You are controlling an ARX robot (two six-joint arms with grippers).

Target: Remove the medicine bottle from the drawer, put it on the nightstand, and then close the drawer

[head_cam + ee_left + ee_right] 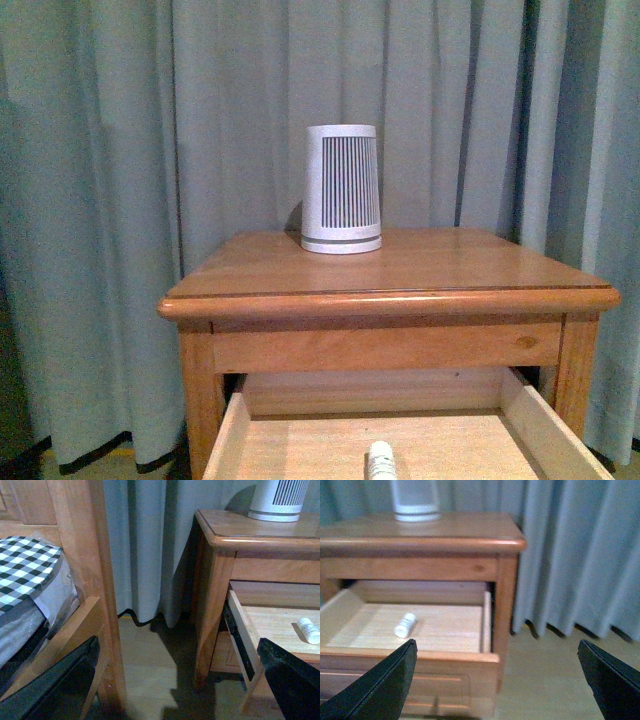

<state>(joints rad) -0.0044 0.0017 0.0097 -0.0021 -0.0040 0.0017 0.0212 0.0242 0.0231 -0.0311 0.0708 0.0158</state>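
Grey curtains (100, 200) are backing the nightstand (400, 262); with left gripper (177, 642) and right gripper (496, 646) gaping empty, we are favouring the right for pinching across the medicine bottle (381, 462), six o'clock in the drawer (370, 392).

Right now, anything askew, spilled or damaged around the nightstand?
Nothing spilled or damaged. Only oddity: the medicine bottle lies on its side on the floor of the open drawer. The ribbed appliance stands upright on the nightstand.

You can see the small white medicine bottle (405, 625) lying on its side in the open drawer (420, 655); the nightstand (400, 270) stands above.
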